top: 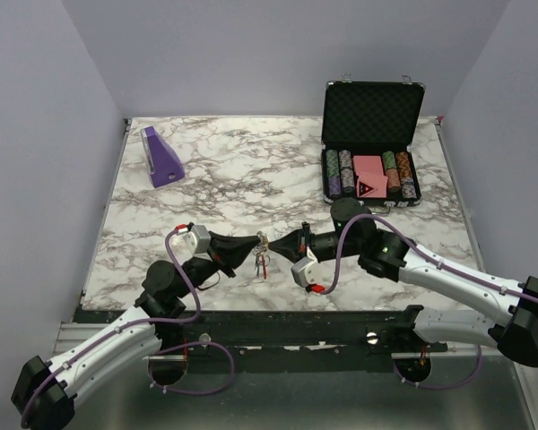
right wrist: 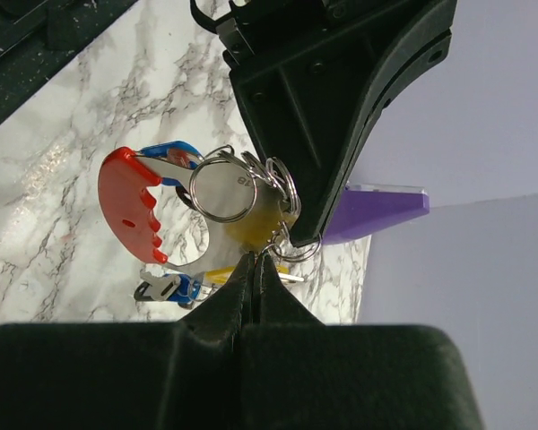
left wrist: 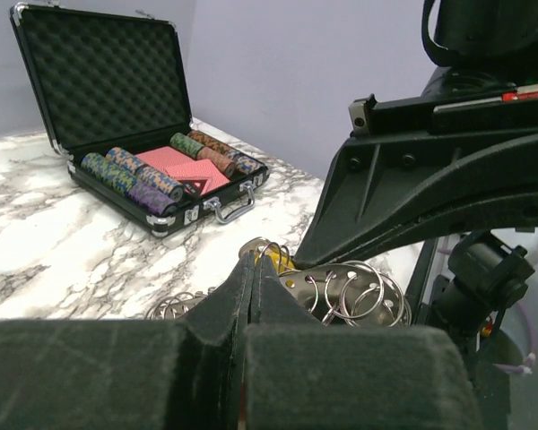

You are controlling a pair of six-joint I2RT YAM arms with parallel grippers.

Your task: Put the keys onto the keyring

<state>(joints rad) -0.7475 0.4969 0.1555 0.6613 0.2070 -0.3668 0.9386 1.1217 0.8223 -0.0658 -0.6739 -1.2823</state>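
Observation:
The keyring (top: 262, 255) hangs between my two gripper tips near the table's front middle. In the right wrist view it shows a red crescent (right wrist: 127, 202), a thin metal ring (right wrist: 222, 190), a yellowish tag (right wrist: 255, 224), blue keys (right wrist: 173, 288) and a yellow key (right wrist: 222, 276). My right gripper (right wrist: 254, 260) is shut on the bunch's lower edge by a small ring. My left gripper (left wrist: 251, 267) is shut on the bunch from the other side, next to a grey holed tag (left wrist: 341, 288) carrying several rings. What exactly each tip pinches is hidden.
An open black case (top: 372, 134) with poker chips (top: 341, 175) and red cards stands at the back right. A purple wedge (top: 160, 157) stands at the back left. More metal rings (left wrist: 175, 306) show left of my left fingers. The table's front edge (top: 251, 309) is close.

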